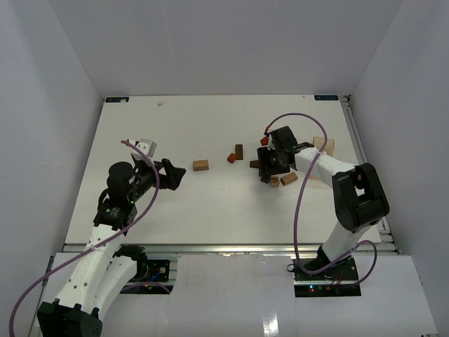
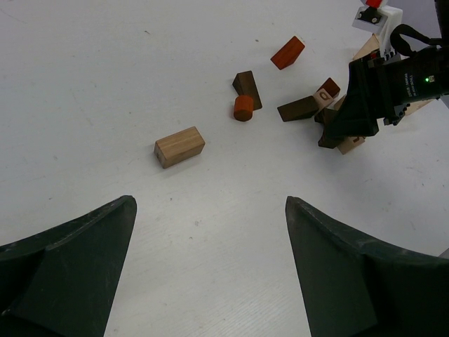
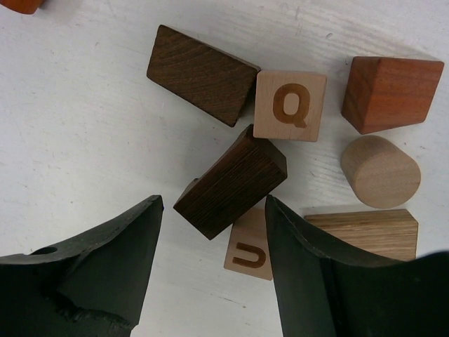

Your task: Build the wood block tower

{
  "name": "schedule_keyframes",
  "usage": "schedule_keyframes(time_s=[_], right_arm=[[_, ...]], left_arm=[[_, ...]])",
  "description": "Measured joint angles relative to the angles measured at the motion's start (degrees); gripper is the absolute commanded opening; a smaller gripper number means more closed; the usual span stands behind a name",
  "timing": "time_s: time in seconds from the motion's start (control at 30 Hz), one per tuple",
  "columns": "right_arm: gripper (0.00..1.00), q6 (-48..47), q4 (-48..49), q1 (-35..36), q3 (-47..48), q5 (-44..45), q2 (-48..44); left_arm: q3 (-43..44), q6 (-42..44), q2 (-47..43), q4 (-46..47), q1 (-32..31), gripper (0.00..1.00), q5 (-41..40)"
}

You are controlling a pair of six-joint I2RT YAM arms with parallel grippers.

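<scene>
The wood block tower is only loose blocks lying in a cluster. In the right wrist view a dark brown block (image 3: 231, 180) leans tilted on a cube marked U (image 3: 249, 253). Around them lie a Q cube (image 3: 290, 105), a dark wedge (image 3: 200, 74), a reddish block (image 3: 389, 91), a tan cylinder (image 3: 380, 170) and a tan block (image 3: 365, 232). My right gripper (image 3: 212, 210) (image 1: 270, 167) stands open low over the cluster, its jaws either side of the dark block's lower end, with a gap on the left side. My left gripper (image 2: 210, 210) (image 1: 172, 174) is wide open over bare table.
A tan block (image 1: 201, 165) (image 2: 179, 146) lies alone mid-table. Near it are a reddish cylinder (image 2: 243, 108) against a dark brown block (image 2: 247, 90), and a red wedge (image 2: 287, 53) farther back. A pale wooden slab (image 1: 324, 146) lies behind the right arm.
</scene>
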Motion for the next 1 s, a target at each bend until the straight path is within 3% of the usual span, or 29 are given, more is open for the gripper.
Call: schedule_keyframes(time_s=[0.33,1.0], right_arm=[[0.65,0.99,-0.02,0.00,0.99,2.96,2.27],[0.46,0.44,0.62,0.00,0.35,4.94,1.33]], left_arm=[[0.00,0.00,0.00,0.02,0.00,0.98,0.02],[0.00,0.26,0.00,0.02,0.00,0.98,0.35]])
